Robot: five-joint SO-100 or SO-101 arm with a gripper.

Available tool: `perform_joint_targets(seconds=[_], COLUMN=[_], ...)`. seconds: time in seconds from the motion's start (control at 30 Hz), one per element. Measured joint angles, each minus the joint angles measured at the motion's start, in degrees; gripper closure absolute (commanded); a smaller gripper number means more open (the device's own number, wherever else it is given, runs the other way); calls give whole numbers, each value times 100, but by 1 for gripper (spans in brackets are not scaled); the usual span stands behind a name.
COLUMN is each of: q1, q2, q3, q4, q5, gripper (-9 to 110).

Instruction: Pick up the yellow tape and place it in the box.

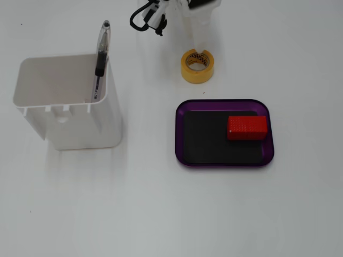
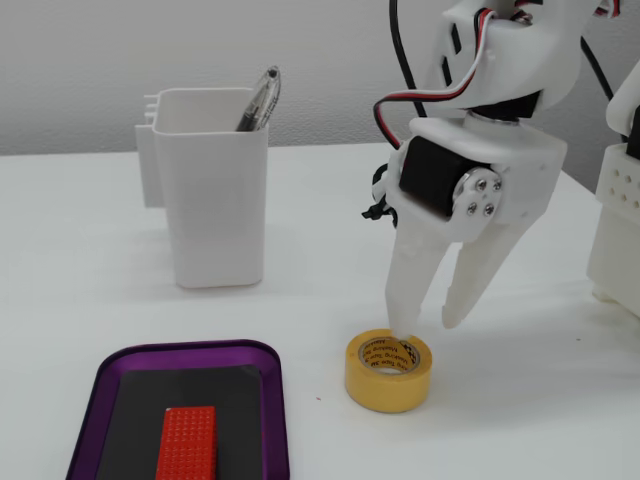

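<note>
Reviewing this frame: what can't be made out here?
- Whether a fingertip of the pincer touches the yellow tape: not clear in either fixed view.
- The pen: its lower part is hidden by the box.
- The arm's upper part: cut off by the picture's edge.

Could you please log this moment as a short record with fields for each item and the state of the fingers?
yellow tape: lying flat on the table, beside the purple tray, not lifted
box: upright, apart from the tape, holds a pen
purple tray: holds a red block
gripper: open, pointing down over the tape
fingers: one tip at the roll's top near its core, the other outside the roll; contact cannot be told
</note>
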Motion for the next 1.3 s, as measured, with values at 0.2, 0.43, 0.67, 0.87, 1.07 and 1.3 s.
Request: perform_joint_targets(seconds=[0.2, 0.43, 0.67, 0.87, 1.07, 1.3], q1=[0, 0, 0, 9, 9, 35], q2=[-18, -18, -18, -18, -88, -747], q3=[0, 88, 668, 765, 896, 914], q4=[-281, -334, -729, -888, -1125, -1547], q5=[0, 0, 0, 0, 0, 0], gripper=[89, 89, 89, 89, 92, 102])
